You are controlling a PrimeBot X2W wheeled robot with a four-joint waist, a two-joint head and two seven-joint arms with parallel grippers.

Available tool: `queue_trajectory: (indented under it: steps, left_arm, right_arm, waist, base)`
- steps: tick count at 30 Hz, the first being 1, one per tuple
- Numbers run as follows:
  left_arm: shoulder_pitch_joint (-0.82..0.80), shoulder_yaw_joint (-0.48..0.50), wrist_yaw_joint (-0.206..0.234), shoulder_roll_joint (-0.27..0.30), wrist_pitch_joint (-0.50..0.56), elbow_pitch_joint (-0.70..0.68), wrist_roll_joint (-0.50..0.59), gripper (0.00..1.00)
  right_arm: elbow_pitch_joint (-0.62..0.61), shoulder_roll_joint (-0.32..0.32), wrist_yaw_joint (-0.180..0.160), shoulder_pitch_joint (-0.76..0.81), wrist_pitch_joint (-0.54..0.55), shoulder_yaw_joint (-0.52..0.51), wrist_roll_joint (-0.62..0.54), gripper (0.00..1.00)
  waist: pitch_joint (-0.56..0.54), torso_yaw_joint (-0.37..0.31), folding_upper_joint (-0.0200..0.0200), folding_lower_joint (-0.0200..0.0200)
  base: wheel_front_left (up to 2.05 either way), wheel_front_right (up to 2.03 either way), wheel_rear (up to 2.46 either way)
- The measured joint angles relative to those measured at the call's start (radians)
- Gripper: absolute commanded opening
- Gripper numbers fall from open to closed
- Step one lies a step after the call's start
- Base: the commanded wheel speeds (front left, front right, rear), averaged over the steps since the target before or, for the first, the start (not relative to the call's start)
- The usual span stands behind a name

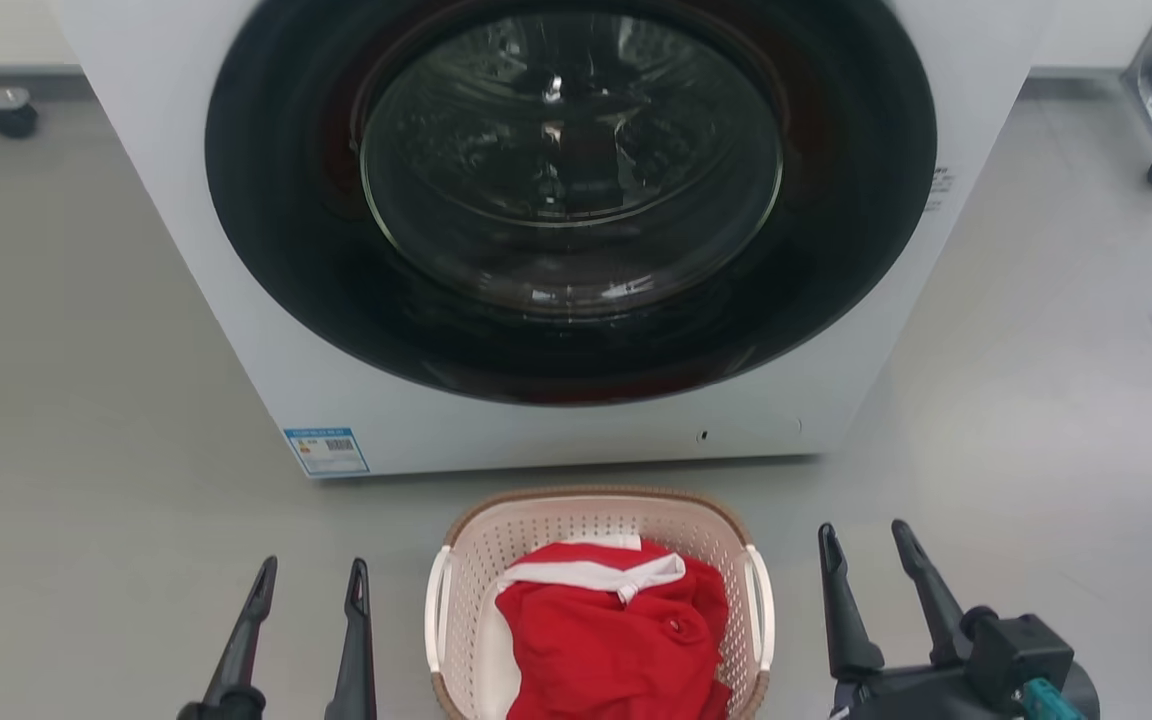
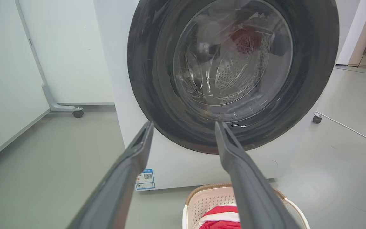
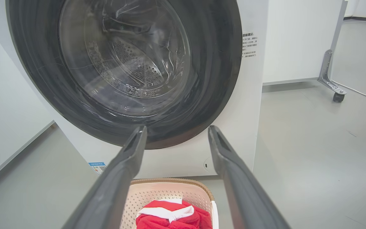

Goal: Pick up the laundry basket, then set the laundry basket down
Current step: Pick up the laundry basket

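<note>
Basket (image 1: 591,494): probably light, stiff plastic; best grabbed by side handles (image 1: 762,605). Left gripper (image 1: 314,565), right gripper (image 1: 863,528): spread apart, empty.

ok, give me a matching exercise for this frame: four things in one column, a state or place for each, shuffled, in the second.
Things:
1. laundry basket
2. washer door
3. blue sticker
4. left gripper

States or places:
A. open, empty, to the basket's left
B. shut
C. on the floor, red cloth inside
D. lower left corner of the washer front

Pairs: 1-C, 2-B, 3-D, 4-A
</note>
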Motion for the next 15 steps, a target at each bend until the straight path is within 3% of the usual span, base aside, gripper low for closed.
queue_trajectory:
  steps: [15]
  left_arm:
    - [-0.186, 0.009, -0.018, -0.001, -0.003, 0.091, 0.003, 1.0]
  right_arm:
    - [0.05, -0.003, 0.003, -0.159, 0.0, -0.049, -0.002, 1.0]
  waist:
    - [0.207, -0.002, 0.0, 0.0002]
  base:
    - [0.0, 0.0, 0.0]
